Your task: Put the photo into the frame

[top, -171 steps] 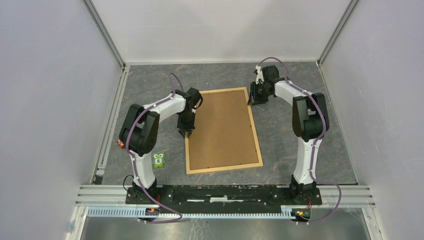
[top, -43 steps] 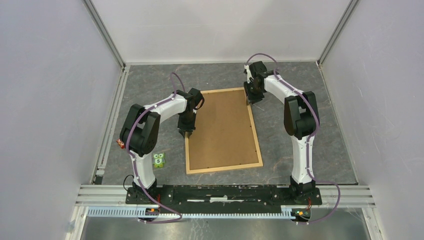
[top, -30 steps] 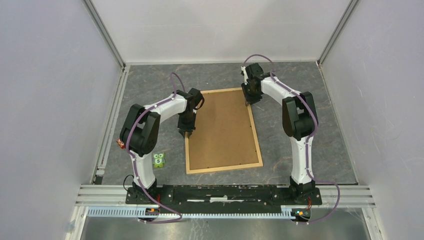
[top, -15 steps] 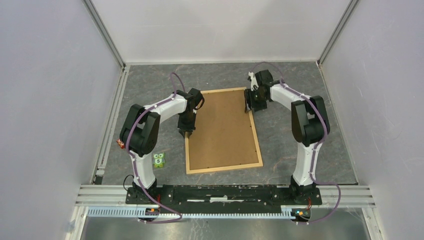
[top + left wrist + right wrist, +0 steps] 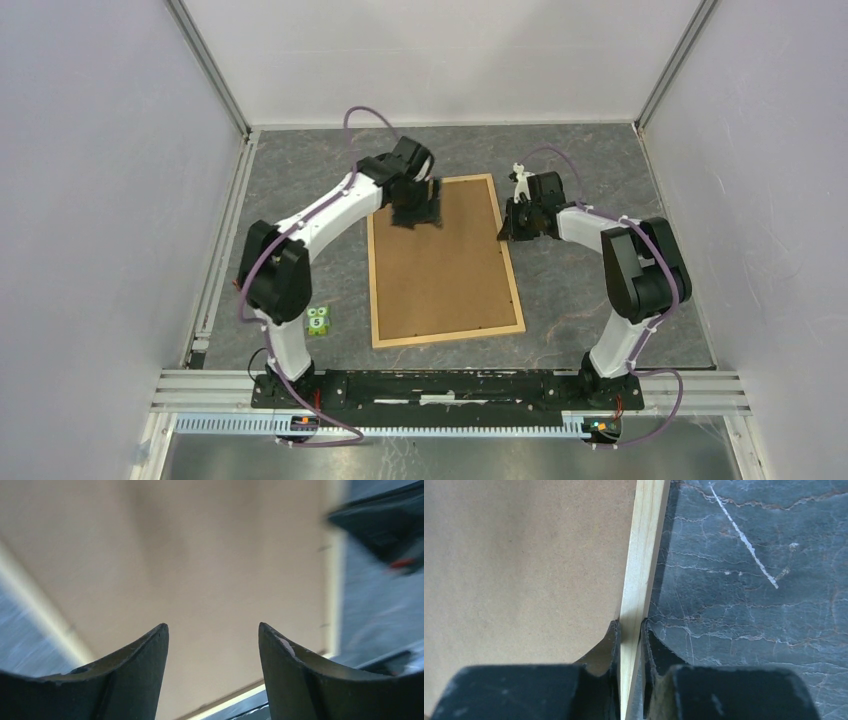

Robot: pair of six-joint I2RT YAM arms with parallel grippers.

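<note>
The frame (image 5: 513, 280), of thin light wooden strips, lies flat on the grey table with a plain brown backing board (image 5: 445, 265) inside it. The photo is not in view. My right gripper (image 5: 511, 229) is shut on the frame's right strip, near its far end; the right wrist view shows the jaws (image 5: 631, 627) pinching the strip (image 5: 644, 555) beside the board (image 5: 524, 570). My left gripper (image 5: 416, 210) hovers over the board's far left part, open and empty. The left wrist view is blurred and shows the open gripper (image 5: 213, 627) above the board (image 5: 215, 555).
A small green cube marked 5 (image 5: 318, 320) sits on the table left of the frame's near corner. Pale walls enclose the table on three sides. A metal rail (image 5: 450, 385) holding the arm bases runs along the near edge.
My left gripper left the frame's left strip and swung away to the board's far left part. My right gripper slid from the far right corner down the right strip and now grips it.
</note>
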